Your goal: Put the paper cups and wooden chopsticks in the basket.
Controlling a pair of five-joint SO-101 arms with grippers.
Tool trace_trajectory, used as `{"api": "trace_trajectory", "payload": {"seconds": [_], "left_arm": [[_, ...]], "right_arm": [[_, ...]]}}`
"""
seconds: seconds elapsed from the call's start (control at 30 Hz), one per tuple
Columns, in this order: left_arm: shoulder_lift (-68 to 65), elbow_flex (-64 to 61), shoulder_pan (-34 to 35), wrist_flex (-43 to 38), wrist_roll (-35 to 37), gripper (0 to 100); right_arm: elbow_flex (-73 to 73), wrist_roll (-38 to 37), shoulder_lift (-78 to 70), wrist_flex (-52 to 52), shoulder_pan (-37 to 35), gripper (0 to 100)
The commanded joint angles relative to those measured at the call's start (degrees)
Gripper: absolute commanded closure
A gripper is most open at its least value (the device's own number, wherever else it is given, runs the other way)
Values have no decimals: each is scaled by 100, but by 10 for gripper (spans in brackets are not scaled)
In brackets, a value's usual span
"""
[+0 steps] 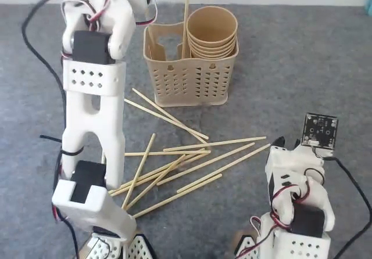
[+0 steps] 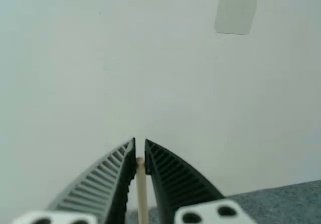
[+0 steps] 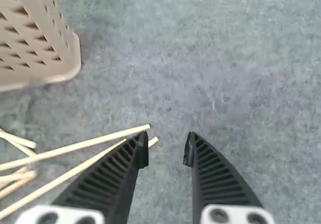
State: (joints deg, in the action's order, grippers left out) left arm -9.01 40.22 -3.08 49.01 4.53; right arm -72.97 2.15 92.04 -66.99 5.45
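A beige slotted basket (image 1: 192,82) stands at the back of the grey carpet with a stack of paper cups (image 1: 212,29) in its right side and one chopstick (image 1: 186,21) upright beside them. Several wooden chopsticks (image 1: 174,166) lie scattered in front of it. My left gripper (image 2: 140,148) is raised towards the pale wall and shut on a chopstick (image 2: 141,189); its arm (image 1: 93,85) rises at the left, next to the basket. My right gripper (image 3: 165,146) is open low over the carpet, at the tips of two chopsticks (image 3: 75,148), with the basket's corner (image 3: 35,38) beyond.
Bare grey carpet (image 1: 302,67) lies to the right of the basket and the chopstick pile. The right arm's base (image 1: 296,212) sits at the front right. Cables (image 1: 35,56) hang by the left arm.
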Motion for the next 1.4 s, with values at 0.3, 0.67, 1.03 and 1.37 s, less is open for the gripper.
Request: {"api": "trace_trajectory", "payload": {"seconds": [0.3,0.67,1.03,1.37], "left_arm": [[44,207,-53,114,-70,985],[554,233,413,1310,492,802],[1688,198,1952,4466,501,801],[2576,-1815,3727,4738,26,801]], "right_arm": [[-1037,-176,101,655,75,864],[-1090,-545,48,620,-198,864],[-1143,-2057,40,611,-1780,865],[-633,-2409,-330,532,-3046,864]]}}
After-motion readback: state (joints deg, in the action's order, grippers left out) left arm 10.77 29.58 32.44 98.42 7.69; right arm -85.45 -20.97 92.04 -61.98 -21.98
